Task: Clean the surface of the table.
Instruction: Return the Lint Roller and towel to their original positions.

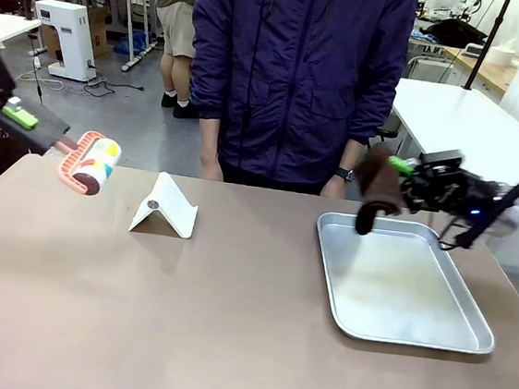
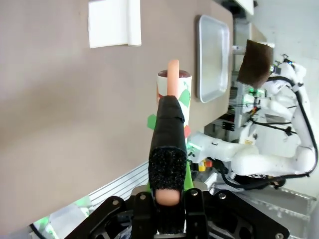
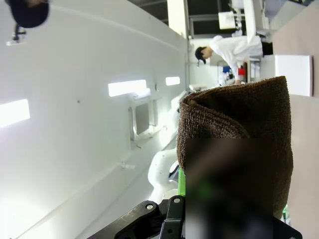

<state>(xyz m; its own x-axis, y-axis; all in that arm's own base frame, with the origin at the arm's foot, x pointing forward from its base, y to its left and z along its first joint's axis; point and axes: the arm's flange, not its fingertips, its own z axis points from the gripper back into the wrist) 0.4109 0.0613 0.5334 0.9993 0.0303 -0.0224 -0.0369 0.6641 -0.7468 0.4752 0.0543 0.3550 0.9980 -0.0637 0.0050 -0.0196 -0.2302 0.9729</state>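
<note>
Right hand (image 1: 399, 172) grips folded nubbly brown cloth (image 1: 377, 193) above matte table (image 1: 182, 316).

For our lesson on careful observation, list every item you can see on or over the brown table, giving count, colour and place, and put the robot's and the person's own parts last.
Table: one, brownish-taupe, spans the front view.
Tray: one, silver, lying on the table's right part.
Folded card stand: one, white, on the table left of centre.
Lint roller: one, pink handle with a multicoloured roll, held above the table's far left corner.
Cloth: one, dark brown, hanging over the tray's far rim.
Left tool: one, black, shut on the lint roller's handle.
Right tool: one, black with green pads, shut on the cloth.
Person's hands: two, at the table's far edge, watch on one wrist.
</note>
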